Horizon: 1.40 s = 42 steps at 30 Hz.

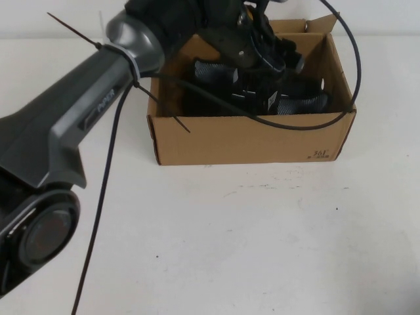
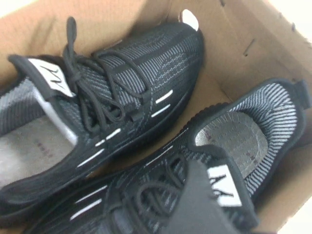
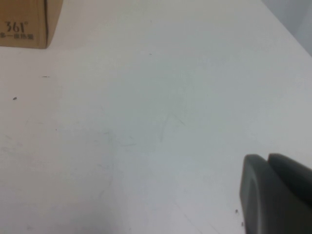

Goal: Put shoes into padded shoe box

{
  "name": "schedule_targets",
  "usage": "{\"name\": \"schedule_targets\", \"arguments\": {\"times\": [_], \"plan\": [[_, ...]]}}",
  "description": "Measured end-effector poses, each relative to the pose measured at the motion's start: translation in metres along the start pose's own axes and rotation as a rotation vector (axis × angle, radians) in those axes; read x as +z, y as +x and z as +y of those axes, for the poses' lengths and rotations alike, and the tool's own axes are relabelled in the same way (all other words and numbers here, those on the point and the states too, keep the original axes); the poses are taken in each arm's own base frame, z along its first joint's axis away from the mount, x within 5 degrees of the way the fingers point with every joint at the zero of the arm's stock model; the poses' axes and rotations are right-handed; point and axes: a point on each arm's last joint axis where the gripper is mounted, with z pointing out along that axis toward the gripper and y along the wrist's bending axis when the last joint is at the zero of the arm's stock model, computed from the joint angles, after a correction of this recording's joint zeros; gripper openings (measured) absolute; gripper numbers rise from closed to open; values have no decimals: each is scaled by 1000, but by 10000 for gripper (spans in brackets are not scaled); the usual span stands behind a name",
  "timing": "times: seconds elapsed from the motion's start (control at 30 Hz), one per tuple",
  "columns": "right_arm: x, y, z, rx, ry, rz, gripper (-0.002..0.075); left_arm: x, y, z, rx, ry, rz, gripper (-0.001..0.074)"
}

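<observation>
The brown cardboard shoe box (image 1: 249, 141) stands at the back middle of the table, open at the top. Both black knit sneakers lie inside it, side by side: one (image 1: 213, 72) at the back, one (image 1: 302, 104) at the front. In the left wrist view, one shoe (image 2: 136, 78) shows its laces and white dashes, and the other (image 2: 234, 141) shows its grey insole and striped collar. My left gripper (image 1: 262, 58) reaches down into the box, right over the shoes. My right gripper (image 3: 267, 158) is shut and empty, low over bare table to the right of the box (image 3: 24, 22).
The white table (image 1: 249, 243) spreads out in front of the box. My left arm (image 1: 72, 125) crosses from the front left to the box. Its black cable (image 1: 105, 197) hangs over the table and loops across the box's top.
</observation>
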Motion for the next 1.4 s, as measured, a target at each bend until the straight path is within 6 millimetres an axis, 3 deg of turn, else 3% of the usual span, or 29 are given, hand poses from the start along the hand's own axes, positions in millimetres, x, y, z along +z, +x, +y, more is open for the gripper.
{"name": "schedule_targets", "arguments": {"times": [0.07, 0.27, 0.5, 0.7, 0.87, 1.23, 1.4], "plan": [[0, 0, 0, 0, 0, 0, -8, -13, -4, 0, 15, -16, -10, 380], [0, 0, 0, 0, 0, 0, -8, -61, -17, 3, 84, -114, -60, 64], [0, 0, 0, 0, 0, 0, -8, -118, -22, 6, 159, -228, -67, 2], [0, 0, 0, 0, 0, 0, -8, -165, -9, 12, 175, -349, -48, -1], [0, 0, 0, 0, 0, 0, -9, -183, 23, 14, 158, -376, -26, -1], [0, 0, 0, 0, 0, 0, -8, -177, 140, 25, 57, -427, -69, -2], [0, 0, 0, 0, 0, 0, -8, -187, 178, 25, 3, -407, -112, -2]]}}
